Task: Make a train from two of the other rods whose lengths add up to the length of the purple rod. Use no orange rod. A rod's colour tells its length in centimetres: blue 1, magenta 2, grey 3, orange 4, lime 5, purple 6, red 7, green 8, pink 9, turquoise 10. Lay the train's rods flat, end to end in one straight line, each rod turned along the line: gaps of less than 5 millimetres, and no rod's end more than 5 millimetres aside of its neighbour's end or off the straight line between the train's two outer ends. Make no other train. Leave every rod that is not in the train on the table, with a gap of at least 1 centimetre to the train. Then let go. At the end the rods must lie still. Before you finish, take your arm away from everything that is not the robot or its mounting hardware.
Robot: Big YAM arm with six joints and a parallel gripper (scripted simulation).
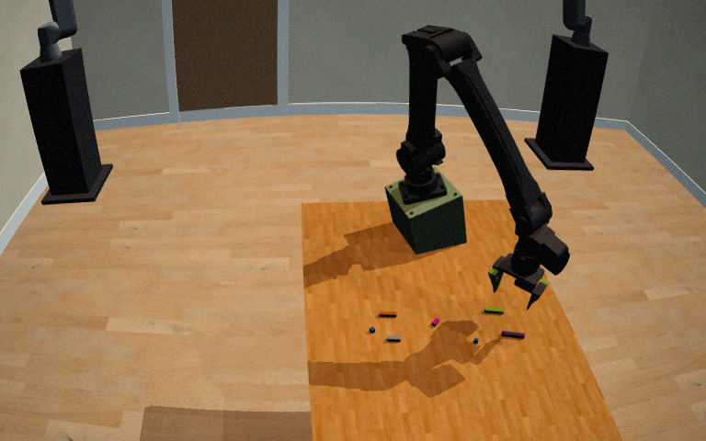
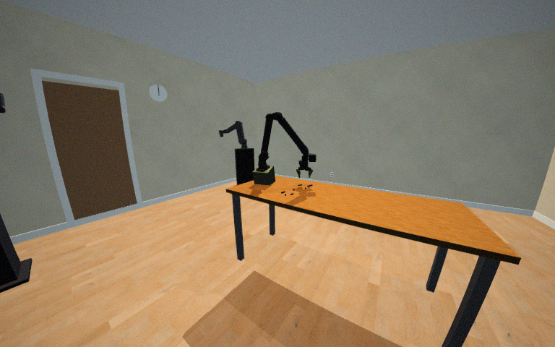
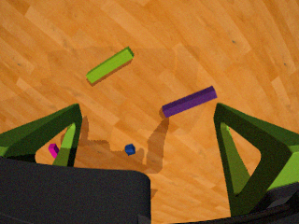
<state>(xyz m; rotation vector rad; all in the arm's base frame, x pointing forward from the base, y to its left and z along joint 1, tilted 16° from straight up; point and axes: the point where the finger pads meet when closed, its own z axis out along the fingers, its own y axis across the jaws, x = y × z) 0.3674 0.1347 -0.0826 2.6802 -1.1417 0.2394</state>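
My gripper point(image 1: 518, 287) is open and empty, hovering above the table near its right side. The lime rod point(image 1: 493, 310) lies flat just below it and shows in the wrist view point(image 3: 110, 65). The purple rod point(image 1: 512, 333) lies nearer the front, also in the wrist view point(image 3: 189, 101). A blue rod point(image 1: 475, 341) lies in the arm's shadow left of the purple rod, and shows in the wrist view point(image 3: 130, 148). A magenta rod point(image 1: 435, 322) lies further left and shows at the left finger in the wrist view point(image 3: 54, 149). All rods lie apart.
An orange rod point(image 1: 387, 313), a second blue rod point(image 1: 371, 329) and a grey rod point(image 1: 393, 339) lie at the table's left part. The arm's green base block point(image 1: 426, 213) stands behind them. The table's right edge runs close to the purple rod.
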